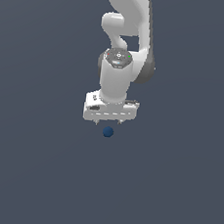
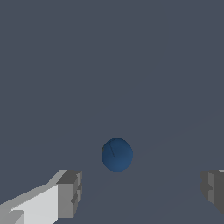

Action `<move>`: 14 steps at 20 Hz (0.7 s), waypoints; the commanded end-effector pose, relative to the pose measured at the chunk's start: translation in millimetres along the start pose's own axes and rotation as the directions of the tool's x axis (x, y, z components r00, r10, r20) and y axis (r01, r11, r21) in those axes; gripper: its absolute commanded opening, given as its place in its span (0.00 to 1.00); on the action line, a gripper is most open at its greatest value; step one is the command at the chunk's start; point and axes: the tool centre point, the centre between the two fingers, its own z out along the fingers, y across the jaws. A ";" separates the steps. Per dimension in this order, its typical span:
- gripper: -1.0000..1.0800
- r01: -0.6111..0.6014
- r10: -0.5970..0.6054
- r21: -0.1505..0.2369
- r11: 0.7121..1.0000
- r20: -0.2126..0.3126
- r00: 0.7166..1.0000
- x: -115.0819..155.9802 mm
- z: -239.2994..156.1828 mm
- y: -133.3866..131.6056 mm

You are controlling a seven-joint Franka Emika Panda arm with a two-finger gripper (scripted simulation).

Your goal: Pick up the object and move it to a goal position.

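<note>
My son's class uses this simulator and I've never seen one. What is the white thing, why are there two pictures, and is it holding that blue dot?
The white thing is a simulated robot arm ending in a gripper, a two-fingered claw. One picture comes from a camera off the arm; the other from a camera on its wrist, looking past the fingers. The blue ball is what it must pick up. Nothing is held: the fingers stand wide apart and the ball shows clear of both. The surroundings are plain grey.
</note>
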 end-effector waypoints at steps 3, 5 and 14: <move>0.96 0.098 -0.098 0.003 0.995 0.002 0.995 -3.6 12.5 -0.3; 0.96 0.151 -0.151 0.006 0.989 0.003 0.989 -5.6 19.0 -0.7; 0.96 0.388 -0.388 0.019 0.922 0.001 0.922 -15.5 48.4 -3.5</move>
